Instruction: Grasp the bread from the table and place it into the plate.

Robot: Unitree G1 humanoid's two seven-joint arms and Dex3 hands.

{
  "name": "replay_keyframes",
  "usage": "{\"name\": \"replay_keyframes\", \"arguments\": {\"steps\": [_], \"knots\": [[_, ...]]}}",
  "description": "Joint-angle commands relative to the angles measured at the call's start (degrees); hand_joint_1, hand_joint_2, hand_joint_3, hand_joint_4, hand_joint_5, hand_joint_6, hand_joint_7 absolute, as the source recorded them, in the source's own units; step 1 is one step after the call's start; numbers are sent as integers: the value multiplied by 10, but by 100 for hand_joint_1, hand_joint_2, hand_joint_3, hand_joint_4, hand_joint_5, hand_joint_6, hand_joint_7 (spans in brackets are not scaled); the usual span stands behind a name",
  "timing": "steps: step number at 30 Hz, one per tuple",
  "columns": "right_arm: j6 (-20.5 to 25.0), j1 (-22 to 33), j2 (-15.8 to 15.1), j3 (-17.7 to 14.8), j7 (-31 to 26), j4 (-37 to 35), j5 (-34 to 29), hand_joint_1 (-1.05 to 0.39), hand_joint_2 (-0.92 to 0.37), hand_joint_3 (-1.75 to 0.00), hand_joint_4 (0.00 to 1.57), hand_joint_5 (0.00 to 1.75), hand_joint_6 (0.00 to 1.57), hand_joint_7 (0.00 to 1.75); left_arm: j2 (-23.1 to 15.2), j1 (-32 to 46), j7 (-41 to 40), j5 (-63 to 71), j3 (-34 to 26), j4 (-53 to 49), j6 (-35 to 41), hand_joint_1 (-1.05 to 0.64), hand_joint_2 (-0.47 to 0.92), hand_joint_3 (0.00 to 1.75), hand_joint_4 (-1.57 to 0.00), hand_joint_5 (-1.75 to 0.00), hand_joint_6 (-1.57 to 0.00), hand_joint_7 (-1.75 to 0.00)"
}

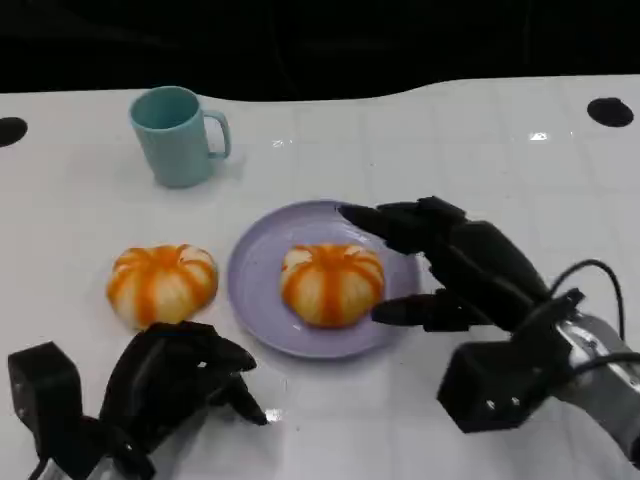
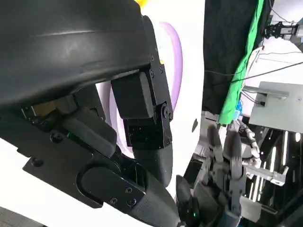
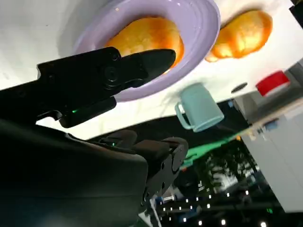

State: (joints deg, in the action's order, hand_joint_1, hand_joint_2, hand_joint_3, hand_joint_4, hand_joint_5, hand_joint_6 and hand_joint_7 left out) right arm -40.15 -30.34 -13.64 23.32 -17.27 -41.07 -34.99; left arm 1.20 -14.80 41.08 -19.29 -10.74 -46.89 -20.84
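Observation:
One orange-striped bread (image 1: 332,282) lies inside the lilac plate (image 1: 262,310) at the table's middle. A second bread (image 1: 162,282) sits on the bare table just left of the plate. My right hand (image 1: 455,268) hovers at the plate's right rim, fingers spread apart and holding nothing, its tips beside the bread in the plate. In the right wrist view the same bread (image 3: 147,35) lies in the plate (image 3: 199,33) beyond my fingers (image 3: 118,71), and the other bread (image 3: 241,34) lies further off. My left hand (image 1: 175,380) hovers near the front edge, fingers curled, below the loose bread.
A teal mug (image 1: 178,135) stands at the back left, its handle toward the right; the right wrist view shows the mug (image 3: 199,109) past the plate. Two dark round marks sit at the far table corners. The left wrist view shows the plate's rim (image 2: 176,61).

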Motion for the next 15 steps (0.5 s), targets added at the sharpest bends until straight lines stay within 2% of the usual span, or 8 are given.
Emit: {"name": "replay_keyframes", "arguments": {"steps": [1,3,5,6,8,11,14,15], "knots": [[-38,36,-30,-21,-51,20,-8,-16,-89,-1,55,88,78,26,-6,3,-2,2,-1,-2,-4,-105,75,0,-157,-59,-157,-19],[-56,51,-38,-28,-69,24,-8,-11,-89,-1,62,102,86,31,-5,3,-2,1,-2,-1,-1,-105,75,0,-157,-59,-157,-19],[-69,63,-46,-35,-73,28,-6,-9,-88,-7,64,119,84,51,-5,2,-2,-1,-2,-1,1,-105,74,0,-157,-59,-157,-19],[-75,69,-50,-39,-73,30,-4,-7,-83,-18,66,122,82,61,-5,2,-2,-1,-2,-1,1,-105,74,0,-157,-59,-157,-19],[-79,86,-63,-44,-69,44,-6,-6,-61,-68,72,133,84,70,-5,1,-1,0,-2,-3,-3,-105,74,0,-157,-59,-157,-19],[-76,114,-76,-54,-41,73,11,-6,-56,-89,79,145,90,79,-5,1,-3,2,-1,-2,-4,-105,75,0,-157,-59,-157,-19],[-75,146,-86,-65,-7,105,36,-8,-54,-104,83,164,85,112,-5,1,-2,0,-1,0,0,-105,74,0,-157,-59,-157,-19],[-74,156,-88,-68,1,116,41,-8,-51,-110,83,167,84,117,-5,1,-2,1,-1,0,0,-105,74,0,-157,-59,-157,-19]]}}
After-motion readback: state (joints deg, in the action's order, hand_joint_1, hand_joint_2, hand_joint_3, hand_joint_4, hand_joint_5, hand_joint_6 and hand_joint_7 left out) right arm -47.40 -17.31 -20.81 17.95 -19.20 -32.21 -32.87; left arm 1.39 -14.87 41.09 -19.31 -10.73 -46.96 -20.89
